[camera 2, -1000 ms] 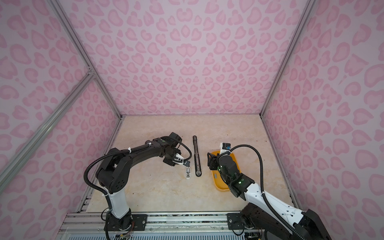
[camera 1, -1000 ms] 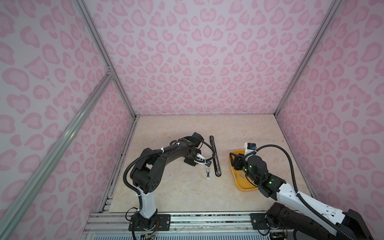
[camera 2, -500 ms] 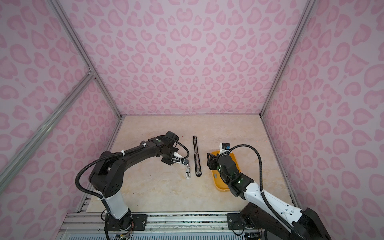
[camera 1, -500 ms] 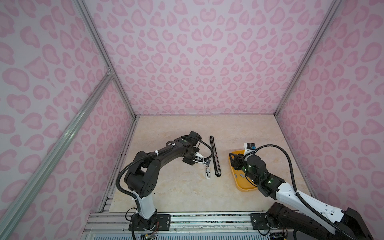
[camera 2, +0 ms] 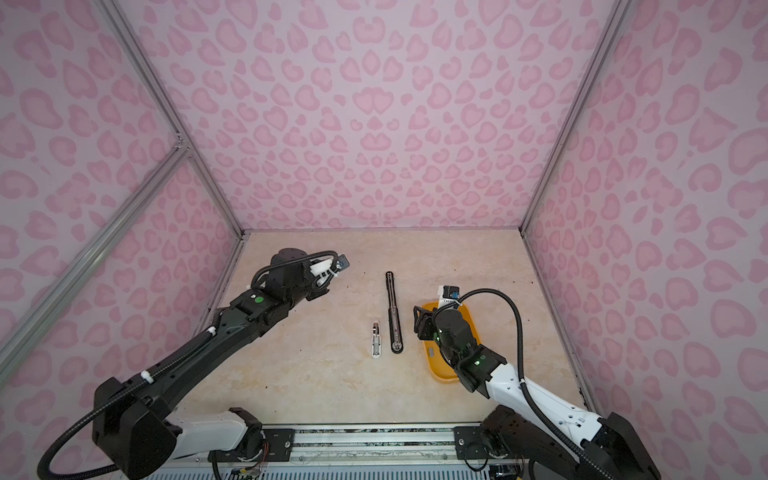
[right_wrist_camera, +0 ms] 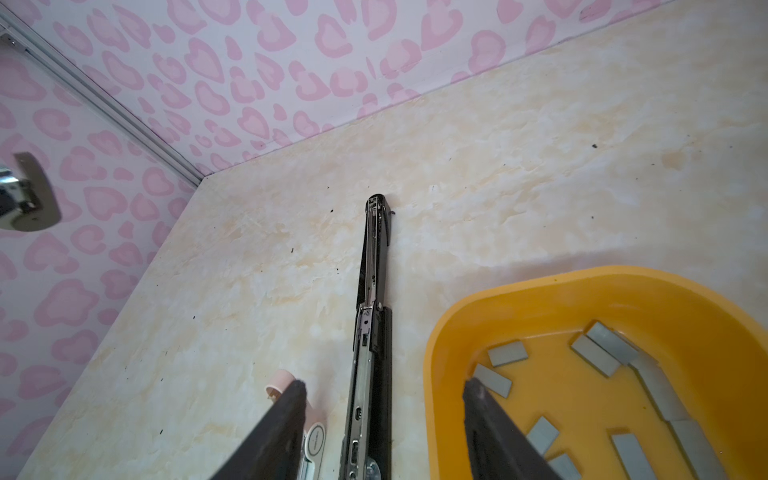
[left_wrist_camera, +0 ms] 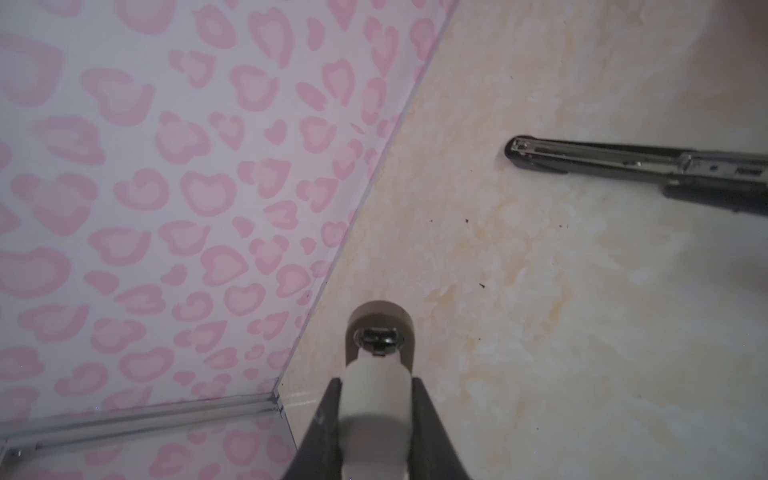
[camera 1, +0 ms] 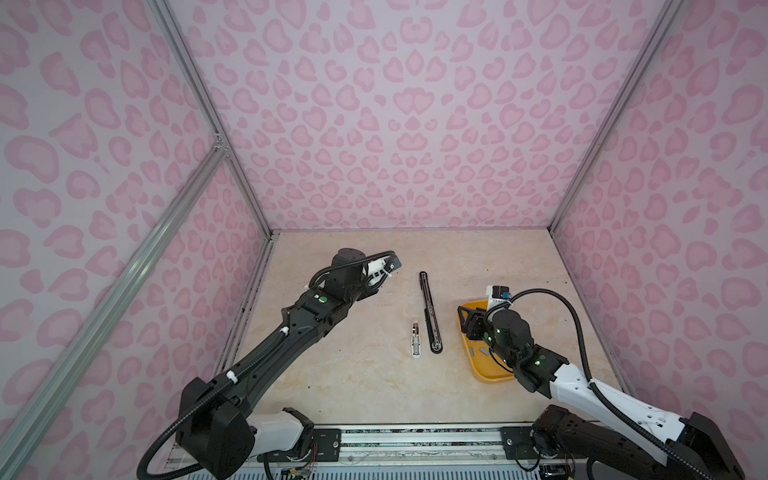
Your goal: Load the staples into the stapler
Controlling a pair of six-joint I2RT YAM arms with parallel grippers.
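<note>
Grip first: the left end effector (left_wrist_camera: 376,380) is clamped narrow on a beige piece (left_wrist_camera: 378,395) with a rounded, metal-fitted tip, possibly part of a small stapler. It hangs above the worktop (left_wrist_camera: 540,332), well apart from the black stapler (left_wrist_camera: 623,160), likely to leave room. The right end effector (right_wrist_camera: 384,383) stands half-wide and empty over the yellow tray's left edge. Both fingers are clear of a small white stapler (right_wrist_camera: 313,440), by the yellow tray (right_wrist_camera: 540,299) rim. The staples (right_wrist_camera: 595,356) lie loose in that tray just beside it, kept together for a short reach. The black stapler lies opened flat, metal channel up, seemingly ready for a strip.
</note>
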